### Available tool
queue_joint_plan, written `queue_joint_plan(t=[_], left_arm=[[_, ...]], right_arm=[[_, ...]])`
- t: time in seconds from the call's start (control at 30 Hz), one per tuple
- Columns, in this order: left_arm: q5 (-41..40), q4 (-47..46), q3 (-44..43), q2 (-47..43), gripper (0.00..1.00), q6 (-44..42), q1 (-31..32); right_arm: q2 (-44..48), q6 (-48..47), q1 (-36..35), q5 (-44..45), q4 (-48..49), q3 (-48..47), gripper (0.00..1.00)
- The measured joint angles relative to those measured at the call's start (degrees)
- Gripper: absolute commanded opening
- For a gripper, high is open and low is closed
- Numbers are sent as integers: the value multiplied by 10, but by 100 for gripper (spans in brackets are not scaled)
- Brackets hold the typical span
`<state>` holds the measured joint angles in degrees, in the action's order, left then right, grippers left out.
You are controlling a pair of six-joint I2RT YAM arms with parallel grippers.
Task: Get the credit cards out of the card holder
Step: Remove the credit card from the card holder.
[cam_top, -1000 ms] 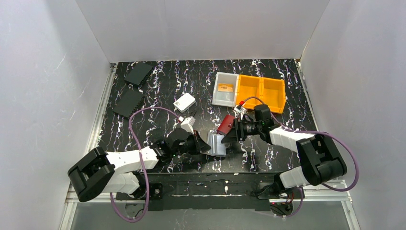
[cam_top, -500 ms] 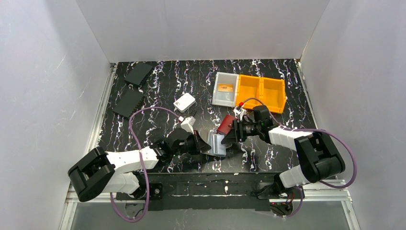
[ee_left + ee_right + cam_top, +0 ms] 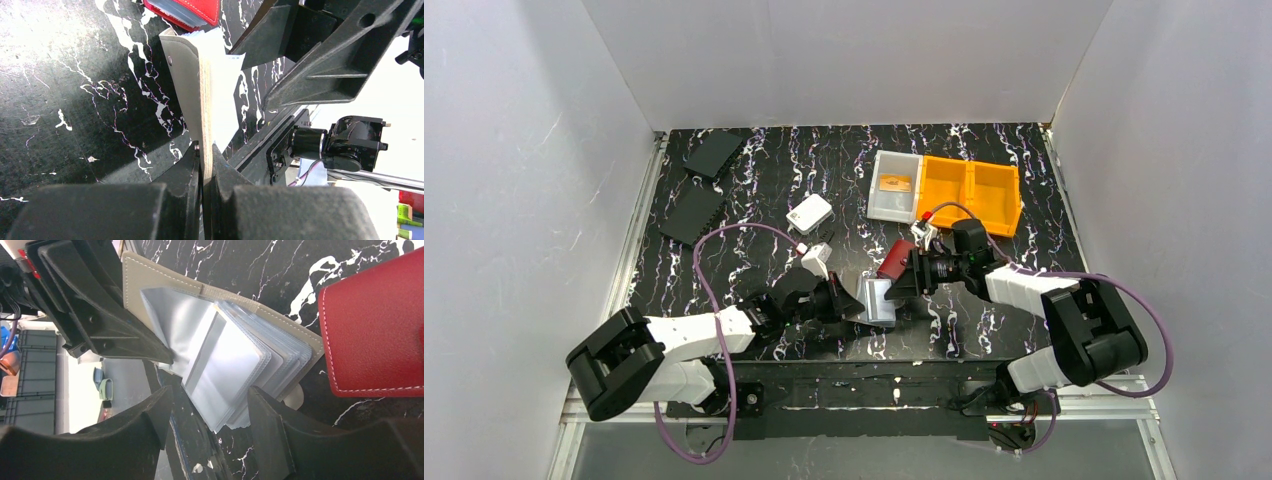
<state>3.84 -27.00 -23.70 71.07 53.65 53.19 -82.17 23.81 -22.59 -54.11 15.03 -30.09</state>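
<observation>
Left gripper (image 3: 202,150) clamps the card holder (image 3: 186,75) on edge; right gripper (image 3: 210,407) gapes, straddling its sleeves (image 3: 225,365).

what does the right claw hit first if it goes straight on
The right claw likely meets the card holder, its clear sleeves fanned between the open fingers; the left claw pinching its cover lies beyond, depth unclear.

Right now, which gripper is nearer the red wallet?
Right. The right gripper straddles the card holder beside the red wallet; the left gripper clamps its far edge.
</observation>
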Motion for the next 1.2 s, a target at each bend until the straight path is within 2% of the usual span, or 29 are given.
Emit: queue_joint_plan(t=[0.57,0.97,1.2], left_arm=[[0,-4,0,6,0,3,-2],[0,-7,0,9,0,3,-2],[0,-8,0,9,0,3,-2]], right_arm=[[12,-46,0,36,-47,0,67],[10,-19,-8,10,-18,0,63],[-4,-15,-10,9,-12,0,66]])
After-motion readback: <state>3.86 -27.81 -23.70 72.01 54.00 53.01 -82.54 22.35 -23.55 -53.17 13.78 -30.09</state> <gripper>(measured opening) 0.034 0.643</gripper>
